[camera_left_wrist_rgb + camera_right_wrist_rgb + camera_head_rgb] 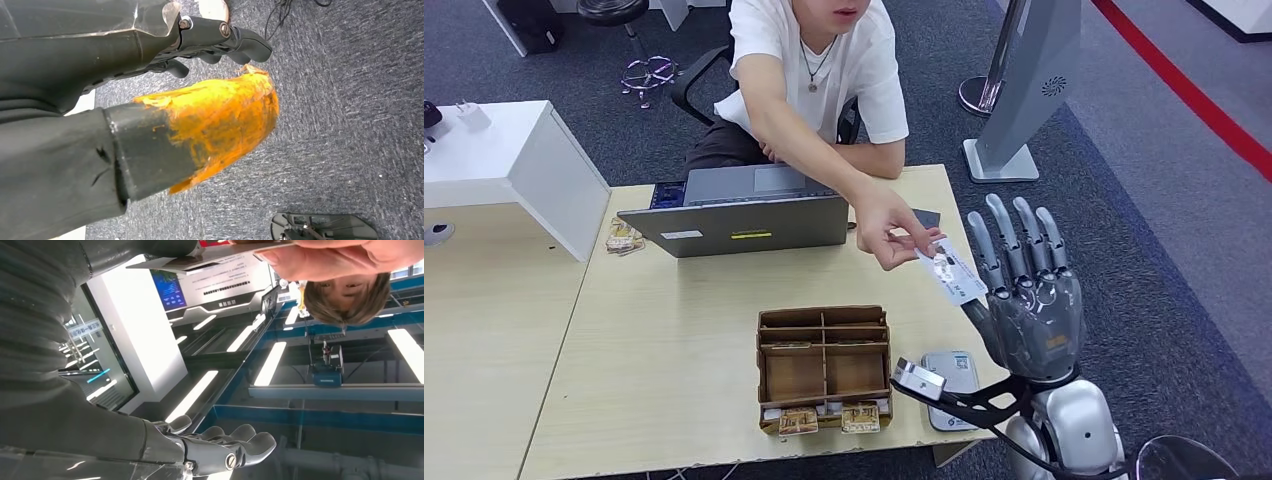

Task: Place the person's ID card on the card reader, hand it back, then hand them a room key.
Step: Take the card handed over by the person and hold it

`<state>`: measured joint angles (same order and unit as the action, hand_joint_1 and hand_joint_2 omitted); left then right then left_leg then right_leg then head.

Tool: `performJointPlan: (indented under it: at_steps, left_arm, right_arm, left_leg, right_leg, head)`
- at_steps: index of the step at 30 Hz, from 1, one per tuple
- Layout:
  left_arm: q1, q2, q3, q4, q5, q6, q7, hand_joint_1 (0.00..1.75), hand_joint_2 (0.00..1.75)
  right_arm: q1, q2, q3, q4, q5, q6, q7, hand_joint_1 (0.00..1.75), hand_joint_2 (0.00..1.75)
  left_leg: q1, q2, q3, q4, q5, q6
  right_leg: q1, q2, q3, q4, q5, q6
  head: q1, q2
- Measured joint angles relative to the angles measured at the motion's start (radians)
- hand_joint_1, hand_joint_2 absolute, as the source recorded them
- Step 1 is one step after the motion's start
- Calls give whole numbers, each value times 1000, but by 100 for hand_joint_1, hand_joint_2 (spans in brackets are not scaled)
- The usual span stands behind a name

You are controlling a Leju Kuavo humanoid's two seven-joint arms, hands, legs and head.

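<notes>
While the person's hand holds out the ID card, it touches the thumb side of the raised right hand, whose fingers are spread, gripping nothing. The card's long axis slants toward the palm. The left hand hangs open, holding nothing.

White printed plastic ID card: tilted, pinched by the person's hand, touching my raised right hand. Pale flat card reader: lying at the table's near edge.
</notes>
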<state>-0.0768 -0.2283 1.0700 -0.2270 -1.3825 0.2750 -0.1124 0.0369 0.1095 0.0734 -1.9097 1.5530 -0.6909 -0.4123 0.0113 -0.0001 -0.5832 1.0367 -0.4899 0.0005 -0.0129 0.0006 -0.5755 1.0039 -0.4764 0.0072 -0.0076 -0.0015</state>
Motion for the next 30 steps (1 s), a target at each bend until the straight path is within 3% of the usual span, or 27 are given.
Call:
performJointPlan:
  at_steps: [4,6,23,30]
  left_arm:
    - [0,-2,0,0,-2,0,-2,0,0]
    - [0,-3,-1,0,-3,0,-3,0,0]
    - [0,-4,-17,0,-9,-3,-5,0,0]
    - [0,-4,-17,0,-7,-3,-5,0,0]
  right_arm:
    - [0,0,1,10,0,0,17,164,175]
    - [0,0,5,14,0,0,28,175,175]
    - [1,-1,76,32,0,0,140,175,175]
    - [12,-31,188,45,-43,0,293,175,175]
  left_leg:
    - [0,0,0,0,0,0]
    - [0,0,0,0,0,0]
    - [0,0,0,0,0,0]
    - [0,0,0,0,0,0]
  right_leg:
    - [0,0,0,0,0,0]
    - [0,0,0,0,0,0]
    - [0,0,0,0,0,0]
    - [0,0,0,0,0,0]
  head:
    - [0,0]
    - [0,0]
    - [0,0]
    - [0,0]
